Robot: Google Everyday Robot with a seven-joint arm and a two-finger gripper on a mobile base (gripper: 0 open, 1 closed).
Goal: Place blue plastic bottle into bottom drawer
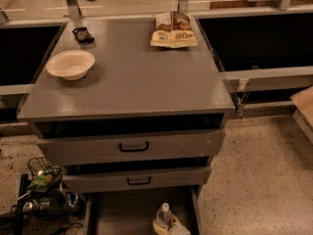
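The bottom drawer (122, 214) of the grey cabinet is pulled open at the lower edge of the camera view, and its flat grey floor shows. The blue plastic bottle (164, 212), clear with a white cap, stands upright over the right part of the drawer floor. My gripper (170, 227) is at the very bottom edge, right at the bottle's lower body, and is mostly cut off by the frame. I cannot tell whether the bottle rests on the drawer floor or is held.
On the cabinet top (127, 77) there are a white bowl (71, 63), snack bags (172, 29) and a small black packet (83, 35). The two upper drawers (134, 147) with black handles stick out slightly. Cluttered wire items (44, 190) lie on the floor to the left. A box (305, 104) is at the right.
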